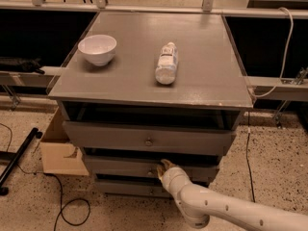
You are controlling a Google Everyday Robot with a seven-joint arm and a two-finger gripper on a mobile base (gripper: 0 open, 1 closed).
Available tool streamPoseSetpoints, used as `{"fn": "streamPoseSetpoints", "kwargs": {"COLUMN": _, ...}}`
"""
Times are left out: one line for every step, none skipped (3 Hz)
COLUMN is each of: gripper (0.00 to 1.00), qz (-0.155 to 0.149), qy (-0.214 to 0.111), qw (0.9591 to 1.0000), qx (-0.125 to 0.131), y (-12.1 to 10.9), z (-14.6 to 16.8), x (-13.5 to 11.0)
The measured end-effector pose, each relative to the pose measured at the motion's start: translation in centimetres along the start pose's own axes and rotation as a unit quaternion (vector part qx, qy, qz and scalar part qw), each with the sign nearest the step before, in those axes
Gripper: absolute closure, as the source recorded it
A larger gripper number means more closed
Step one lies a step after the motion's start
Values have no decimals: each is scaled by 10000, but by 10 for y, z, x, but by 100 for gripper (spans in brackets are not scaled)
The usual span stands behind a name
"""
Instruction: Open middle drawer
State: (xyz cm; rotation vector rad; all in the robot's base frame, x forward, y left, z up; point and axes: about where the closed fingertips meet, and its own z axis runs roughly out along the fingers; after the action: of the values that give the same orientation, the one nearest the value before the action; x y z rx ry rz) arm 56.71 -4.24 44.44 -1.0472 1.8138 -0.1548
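The grey cabinet (144, 76) has three stacked drawers. The middle drawer (120, 167) is the low grey front under the tall top one, and it stands slightly out from the cabinet. My gripper (162, 166) is at the middle of that front, just to the right of its knob, which is in view. My white arm (216, 211) reaches in from the lower right.
The top drawer (106, 136) with its round knob (148, 141) stands slightly out above my gripper. The bottom drawer (125, 187) is below. A white bowl (97, 48) and a lying bottle (166, 63) rest on top. A cardboard box (57, 153) and floor cables (72, 211) are at the left.
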Motion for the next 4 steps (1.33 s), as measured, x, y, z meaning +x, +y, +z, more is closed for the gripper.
{"fn": "streamPoseSetpoints", "kwargs": {"gripper": 92, "qz": 0, "qy": 0, "qw": 10000, "qx": 0, "y": 0, "z": 0, "x": 0}}
{"fn": "streamPoseSetpoints", "kwargs": {"gripper": 69, "qz": 0, "qy": 0, "qw": 10000, "qx": 0, "y": 0, "z": 0, "x": 0}}
{"fn": "streamPoseSetpoints", "kwargs": {"gripper": 46, "qz": 1, "qy": 1, "qw": 10000, "qx": 0, "y": 1, "z": -2, "x": 0}}
{"fn": "streamPoseSetpoints", "kwargs": {"gripper": 23, "qz": 27, "qy": 17, "qw": 10000, "qx": 3, "y": 0, "z": -2, "x": 2}}
